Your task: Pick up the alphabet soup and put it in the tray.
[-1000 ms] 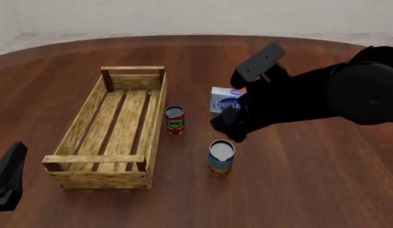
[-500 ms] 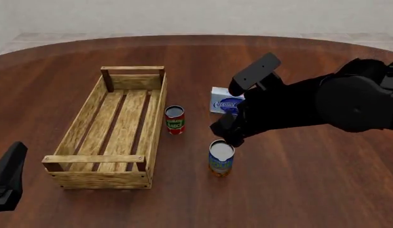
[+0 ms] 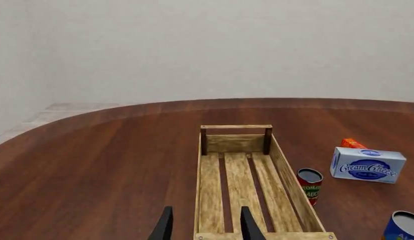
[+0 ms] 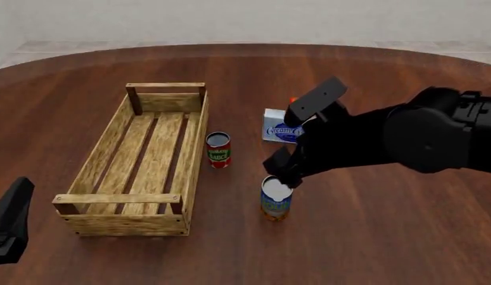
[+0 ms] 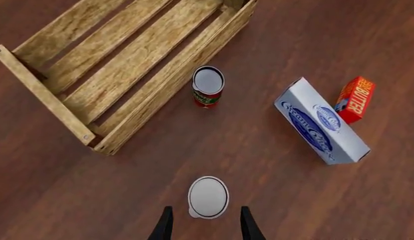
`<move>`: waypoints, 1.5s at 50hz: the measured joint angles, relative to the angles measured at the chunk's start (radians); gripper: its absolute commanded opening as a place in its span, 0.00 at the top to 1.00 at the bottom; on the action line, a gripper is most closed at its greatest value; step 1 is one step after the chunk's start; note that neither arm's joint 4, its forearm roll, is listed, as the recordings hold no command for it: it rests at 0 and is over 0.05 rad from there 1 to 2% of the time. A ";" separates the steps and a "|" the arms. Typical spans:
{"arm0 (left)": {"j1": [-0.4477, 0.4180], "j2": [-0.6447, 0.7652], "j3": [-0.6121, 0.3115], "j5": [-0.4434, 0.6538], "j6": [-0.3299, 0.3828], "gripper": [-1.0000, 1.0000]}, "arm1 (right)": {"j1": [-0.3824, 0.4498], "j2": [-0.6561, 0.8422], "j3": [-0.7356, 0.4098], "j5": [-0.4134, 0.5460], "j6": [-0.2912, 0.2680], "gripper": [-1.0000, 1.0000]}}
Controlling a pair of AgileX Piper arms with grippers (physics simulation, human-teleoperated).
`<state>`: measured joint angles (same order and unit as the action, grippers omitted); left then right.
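Alphabet soup (image 4: 276, 199) upright, right gripper (image 4: 283, 173) open directly above

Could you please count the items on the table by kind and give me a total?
Cans: 2, the alphabet soup and the red can
Boxes: 2, the cream cheese and the butter
Crates: 1, the tray
Total: 5

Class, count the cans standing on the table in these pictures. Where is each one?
2. The alphabet soup stands under the right gripper; the tomato sauce can stands beside the tray. The right arm might hide others.
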<state>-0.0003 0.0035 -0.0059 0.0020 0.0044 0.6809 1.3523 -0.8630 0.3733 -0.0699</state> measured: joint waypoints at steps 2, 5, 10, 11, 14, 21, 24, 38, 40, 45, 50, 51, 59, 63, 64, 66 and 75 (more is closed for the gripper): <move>0.000 0.000 0.000 0.000 0.000 0.00 | 0.000 0.004 0.002 -0.004 0.002 0.00; 0.000 0.000 0.000 0.000 0.000 0.00 | -0.001 0.011 0.004 -0.011 0.005 0.00; 0.000 0.000 0.000 0.000 0.000 0.00 | -0.001 0.021 0.006 -0.021 0.009 0.00; 0.000 0.000 0.000 0.000 0.000 0.00 | -0.001 0.023 0.007 -0.023 0.010 0.00; 0.000 0.000 0.000 0.000 0.000 0.00 | -0.003 0.028 0.008 -0.028 0.012 0.00; 0.000 0.000 0.000 0.000 0.000 0.00 | -0.009 0.039 0.012 -0.040 0.018 0.00; 0.000 0.000 0.000 0.000 0.000 0.00 | -0.011 0.043 0.014 -0.045 0.021 0.00; 0.000 0.000 0.000 0.000 0.000 0.00 | -0.015 0.063 0.024 -0.067 0.031 0.00; 0.000 0.000 0.000 0.000 0.000 0.00 | -0.014 0.066 0.026 -0.070 0.033 0.00; 0.000 0.000 0.000 0.000 0.000 0.00 | -0.012 0.074 0.029 -0.077 0.038 0.00; 0.000 0.000 0.000 0.000 0.000 0.00 | -0.012 0.083 0.033 -0.087 0.041 0.00; 0.000 0.000 0.000 0.000 0.000 0.00 | -0.012 0.085 0.034 -0.089 0.042 0.00; 0.000 0.000 0.000 0.000 0.000 0.00 | -0.011 0.102 0.041 -0.104 0.046 0.00; 0.000 0.000 0.000 0.000 0.000 0.00 | -0.012 0.109 0.044 -0.111 0.046 0.00; 0.000 0.000 0.000 0.000 0.000 0.00 | -0.012 0.111 0.045 -0.113 0.045 0.00; 0.000 0.000 0.000 0.000 0.000 0.00 | -0.013 0.114 0.046 -0.116 0.045 0.00; 0.000 0.000 0.000 0.000 0.000 0.00 | -0.017 0.128 0.051 -0.128 0.045 0.00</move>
<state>-0.0003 0.0035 -0.0059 0.0020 0.0044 0.6641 1.4807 -0.8116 0.2454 -0.0247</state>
